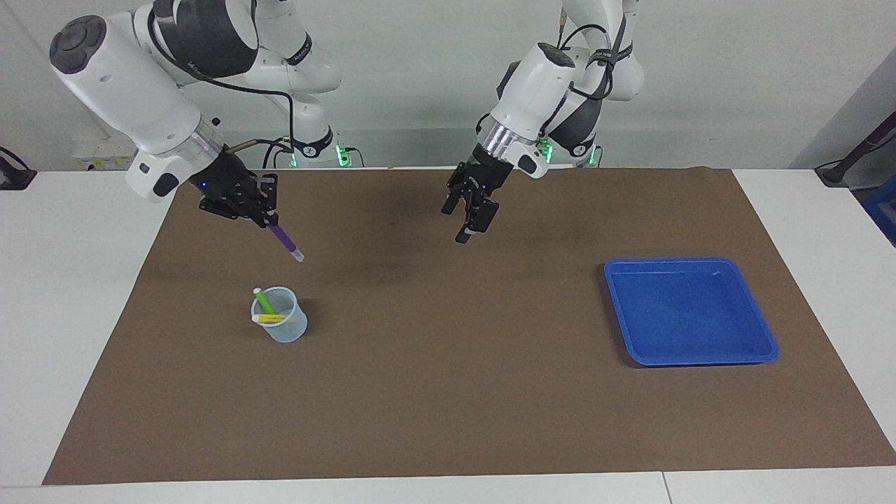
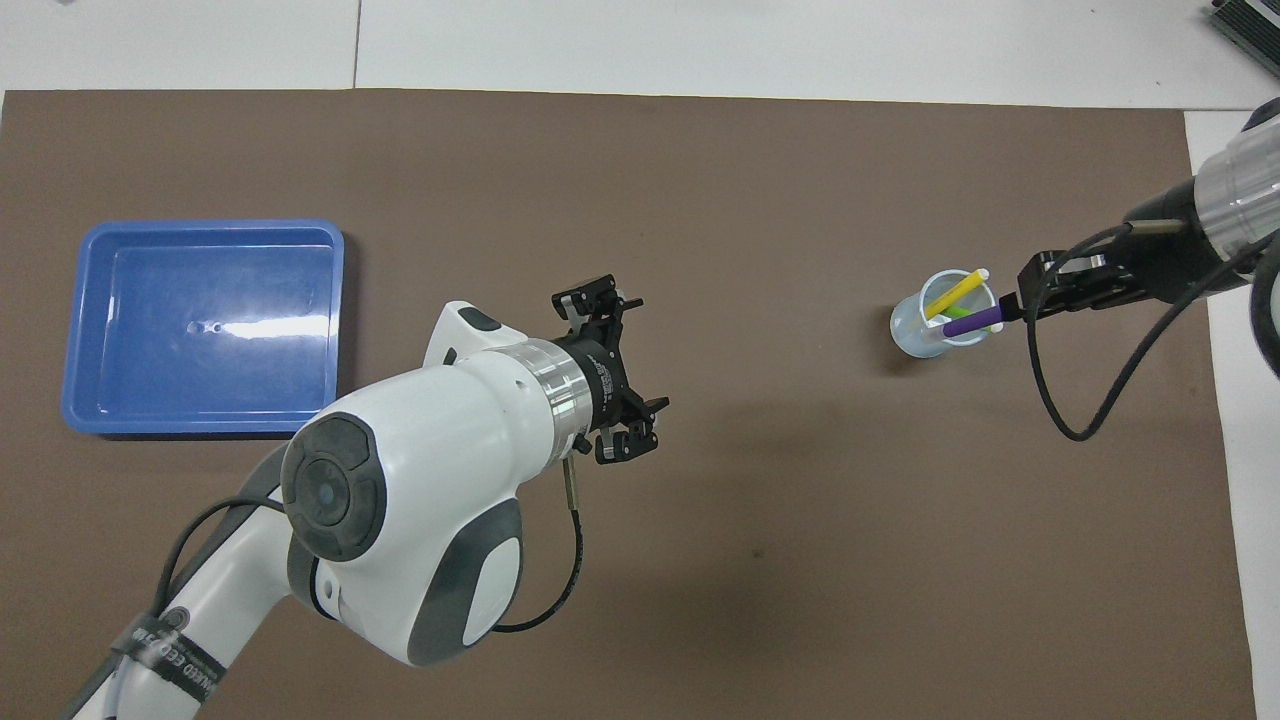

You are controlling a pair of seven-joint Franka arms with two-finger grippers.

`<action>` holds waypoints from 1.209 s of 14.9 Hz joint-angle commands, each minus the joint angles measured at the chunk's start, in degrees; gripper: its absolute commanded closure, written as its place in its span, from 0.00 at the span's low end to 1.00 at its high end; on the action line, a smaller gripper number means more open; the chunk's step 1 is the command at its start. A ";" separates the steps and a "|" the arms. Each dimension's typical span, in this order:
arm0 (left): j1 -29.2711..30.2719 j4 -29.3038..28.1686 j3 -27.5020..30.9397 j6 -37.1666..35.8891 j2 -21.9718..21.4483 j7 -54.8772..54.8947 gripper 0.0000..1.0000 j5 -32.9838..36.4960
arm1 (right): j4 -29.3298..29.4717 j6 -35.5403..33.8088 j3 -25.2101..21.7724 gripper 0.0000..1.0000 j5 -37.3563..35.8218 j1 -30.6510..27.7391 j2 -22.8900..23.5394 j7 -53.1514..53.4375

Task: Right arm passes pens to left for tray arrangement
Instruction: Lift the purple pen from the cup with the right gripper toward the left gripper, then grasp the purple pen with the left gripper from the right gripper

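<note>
Clamped on the purple pen (image 1: 283, 239), the right gripper (image 1: 260, 213) hangs in the air above the brown mat (image 1: 448, 392), the pen slanting down out of its fingertips with the pale end lowest. In the facing view the pen is clear of the translucent cup (image 1: 281, 323), lifted out above it on the side nearer the robots (from overhead it merely appears to lie across the cup's mouth). The green pen (image 1: 264, 301) and the yellow pen (image 1: 271, 318) lean inside the cup, untouched. The left gripper (image 1: 467, 213) hovers with its jaws spread and nothing between them, over the mat between the cup and the blue tray (image 1: 763, 343), apparently waiting for the handover. The tray sits well apart from the cup, toward the left arm's end of the table, and holds no pens. So the work looks barely begun: one pen is picked, none passed, none arranged. Left to do are the first handover, its placing in the tray, and both steps again for the two pens in the cup.
</note>
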 commanded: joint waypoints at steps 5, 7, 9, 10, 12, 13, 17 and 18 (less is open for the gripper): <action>-5.50 2.47 0.82 5.08 1.94 -7.28 0.00 -0.82 | -0.94 4.21 1.30 0.92 11.22 3.45 0.15 20.84; -5.95 2.91 0.82 7.37 2.47 -8.52 0.00 -0.82 | -2.26 6.07 1.21 0.92 12.29 5.56 -0.38 25.42; -6.82 3.69 0.82 8.51 3.52 -9.22 0.00 -0.82 | -2.35 6.69 1.30 0.92 12.38 7.15 -0.47 28.33; -7.96 5.00 0.82 9.21 4.66 -10.53 0.00 -0.82 | -2.44 6.78 1.21 0.92 12.38 7.59 -0.47 28.60; -8.15 7.90 1.00 9.57 7.21 -12.73 0.00 -0.64 | -2.70 7.39 1.30 0.92 12.38 7.86 -0.73 29.48; -8.06 9.22 1.00 9.57 8.17 -13.26 0.00 -0.56 | -2.88 7.74 1.30 0.92 12.38 7.86 -0.73 30.00; -8.15 11.95 1.00 9.66 9.84 -13.80 0.00 0.06 | -2.88 8.09 1.39 0.92 12.38 9.18 -0.82 31.58; -8.23 12.57 1.08 10.53 10.81 -13.80 0.00 0.06 | -3.05 8.88 1.39 0.92 12.38 10.05 -0.82 31.85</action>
